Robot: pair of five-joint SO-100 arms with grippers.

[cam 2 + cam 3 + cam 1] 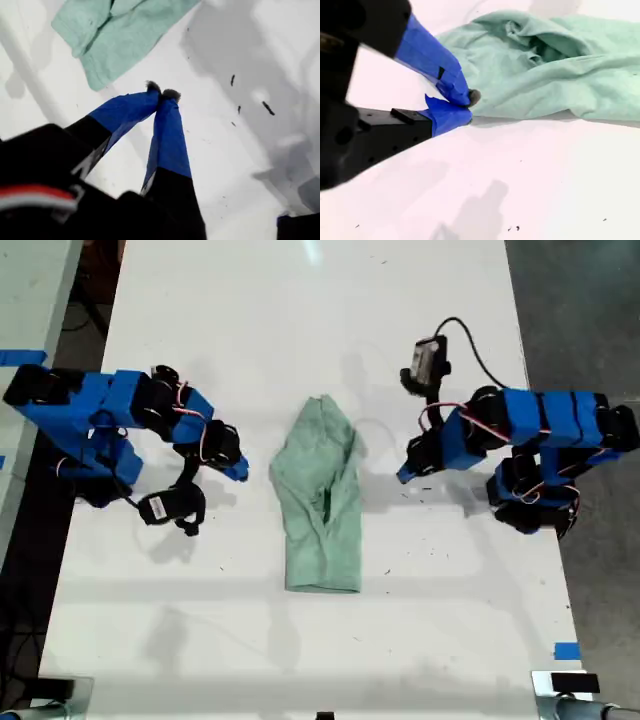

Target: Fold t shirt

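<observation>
T shirt point(320, 500) is lying mid-desk point(300, 300), bundled into a long narrow strip, wrinkled, with its upper end bunching to a point and its lower end sitting squarer. It is resting between the two arms, and neither is holding it.

My first gripper point(162, 93) is showing at the exterior view's right point(403, 477). Its jaws are pressing tip to tip with nothing between them, and it is hovering near the cloth point(115, 30) but apart from it.

My second gripper point(469, 104) is showing at the exterior view's left point(243, 472). Its jaws are likewise meeting at the tips, gripping nothing, and sitting just beside the shirt's edge point(555, 65). It is not touching the fabric.

Judgement: the fold is looking part-made and a fresh grasp is coming due. To do it well:
- be opening the jaws wide before moving in;
- be pinching an outer hem or corner, not the middle heap;
- be keeping the lower jaw skimming the desk so it is sliding under all layers;
- be lifting low and carrying across slowly, so the layers are not dragging or unrolling.
</observation>
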